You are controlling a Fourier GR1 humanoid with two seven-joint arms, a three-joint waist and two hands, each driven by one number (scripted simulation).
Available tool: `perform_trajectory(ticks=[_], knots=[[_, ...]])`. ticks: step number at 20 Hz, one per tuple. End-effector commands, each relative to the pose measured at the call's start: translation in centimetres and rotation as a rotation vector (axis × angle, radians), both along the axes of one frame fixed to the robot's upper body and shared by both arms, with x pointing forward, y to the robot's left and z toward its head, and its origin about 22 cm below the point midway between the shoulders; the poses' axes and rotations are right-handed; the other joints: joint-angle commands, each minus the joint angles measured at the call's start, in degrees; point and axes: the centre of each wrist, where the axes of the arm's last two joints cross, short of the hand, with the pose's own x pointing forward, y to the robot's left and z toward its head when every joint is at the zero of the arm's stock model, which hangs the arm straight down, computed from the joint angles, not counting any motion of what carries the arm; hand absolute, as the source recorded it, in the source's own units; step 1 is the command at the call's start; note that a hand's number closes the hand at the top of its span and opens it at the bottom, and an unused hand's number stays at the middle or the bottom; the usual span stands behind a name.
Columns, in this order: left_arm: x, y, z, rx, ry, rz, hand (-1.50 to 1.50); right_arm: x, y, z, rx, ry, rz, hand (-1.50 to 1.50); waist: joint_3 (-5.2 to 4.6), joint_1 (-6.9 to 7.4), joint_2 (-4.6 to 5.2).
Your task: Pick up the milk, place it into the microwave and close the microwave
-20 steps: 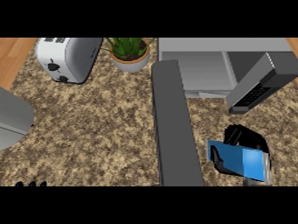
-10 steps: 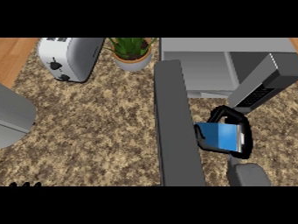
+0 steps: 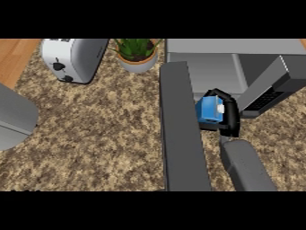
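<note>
So this looks like the carry step, milk in hand and headed for the oven: the right hand (image 3: 227, 117) has its black fingers curled round the milk (image 3: 208, 111), a small blue carton with a white end, and holds it up just in front of the microwave (image 3: 229, 60), which sits at the counter's (image 3: 95, 126) far right corner. The microwave door (image 3: 179, 128) is swung wide open, running as a long dark slab toward the near edge, and the carton is right beside it, between the door and the microwave's control panel side. My read is the next move calls for pushing the carton on into the grey cavity, setting it down, letting go, then getting round that door to swing it shut. The carton seems tipped, its long axis running roughly from left to right, white end to the right; I can't tell which end is the top. No left hand in sight.
</note>
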Motion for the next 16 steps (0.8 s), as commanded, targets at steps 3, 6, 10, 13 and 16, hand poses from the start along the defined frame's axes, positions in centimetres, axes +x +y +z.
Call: perform_trajectory(ticks=[3, 6, 10, 13, 16], knots=[[0.9, 0.9, -0.4, 0.005, 0.001, -0.001, -1.5, 3.6, 1.1, -0.7, 0.034, 0.053, -0.044, 1.5, 0.05, 0.51, 0.28], [1.3, 0.9, 1.1, 0.007, -0.008, 0.0, -1.5, 4.6, 1.6, -1.2, -0.032, 0.075, -0.044, 1.5, 0.1, 1.23, 0.68], [0.5, 0.4, 1.4, -0.012, -0.024, -0.027, -1.5, 5.4, -1.6, -1.3, -0.111, 0.077, -0.118, 1.5, 0.12, 2.07, 0.9], [0.5, 1.1, 1.1, 0.003, -0.013, -0.027, -1.5, 6.3, -1.6, -0.5, -0.186, 0.074, -0.156, 1.5, 0.16, 3.04, 1.31], [-0.2, 0.7, 0.0, 0.003, -0.013, -0.038, -1.5, 6.4, -3.1, -0.6, -0.211, 0.089, -0.165, 1.5, 0.18, 3.77, 1.51]])
